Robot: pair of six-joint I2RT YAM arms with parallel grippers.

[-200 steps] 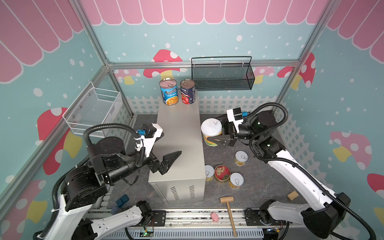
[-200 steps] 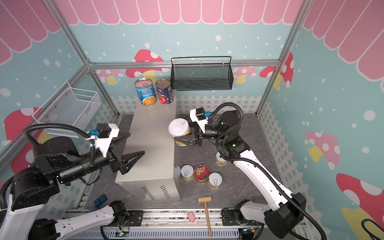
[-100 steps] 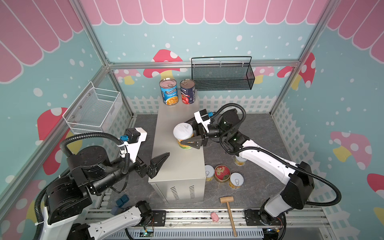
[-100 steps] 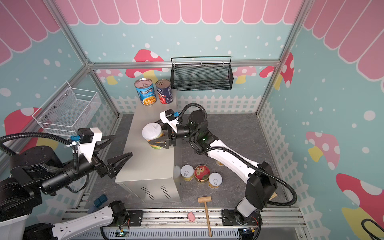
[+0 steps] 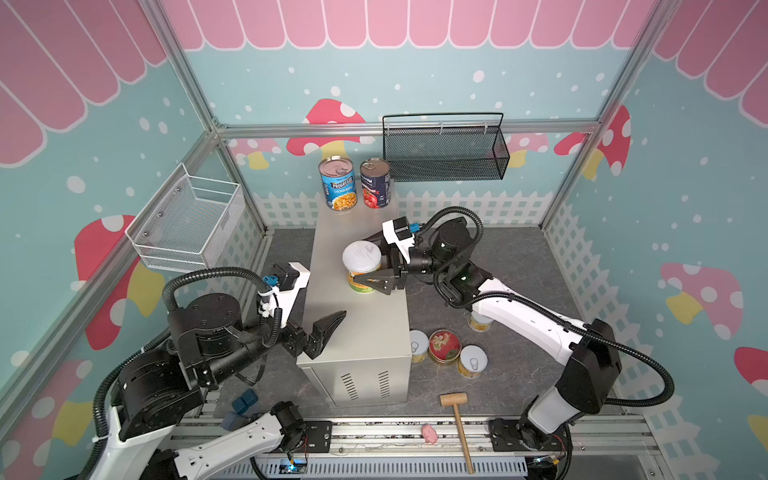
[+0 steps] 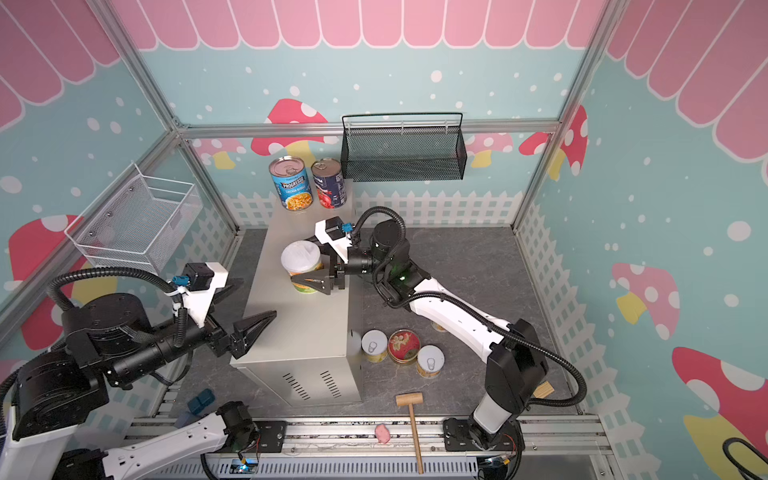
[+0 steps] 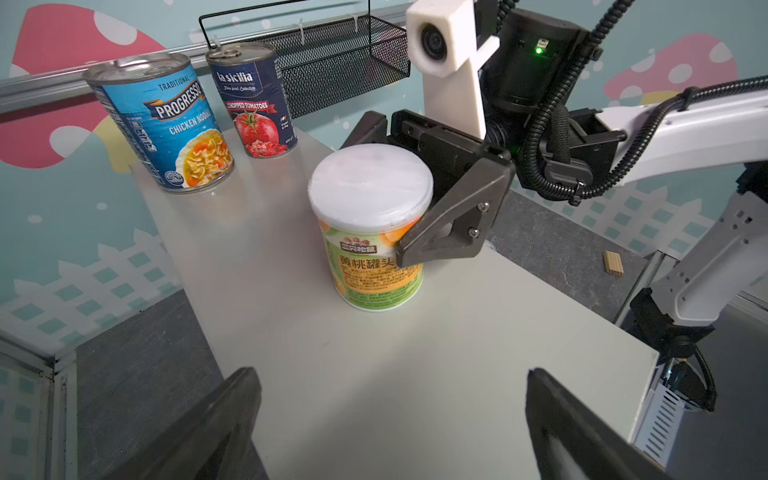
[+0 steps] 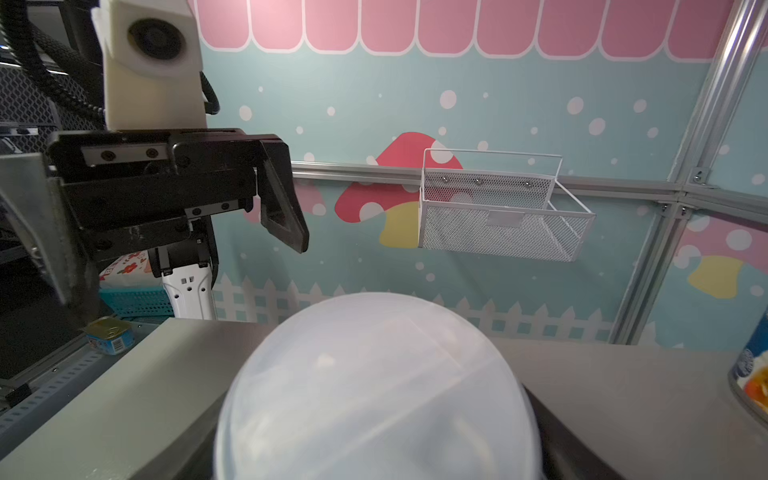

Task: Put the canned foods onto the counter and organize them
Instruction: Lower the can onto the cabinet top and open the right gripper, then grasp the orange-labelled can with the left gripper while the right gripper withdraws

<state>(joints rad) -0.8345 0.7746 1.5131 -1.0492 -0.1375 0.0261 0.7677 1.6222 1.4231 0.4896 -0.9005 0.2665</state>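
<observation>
My right gripper (image 6: 301, 264) straddles yellow can (image 6: 300, 252) standing mid-tabletop (image 6: 307, 332); clamped or loose, cannot tell. Left gripper (image 6: 257, 298) wide open, empty.

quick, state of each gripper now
left gripper: open, empty.
right gripper: jaws around the yellow can standing on the counter; grip cannot be told.

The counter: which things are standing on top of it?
Three cans: the blue Progresso can and the navy tomato can at the far end of the counter, and a white-lidded peach can between the jaws of the right claw. Whether they grip it is hidden.
</observation>
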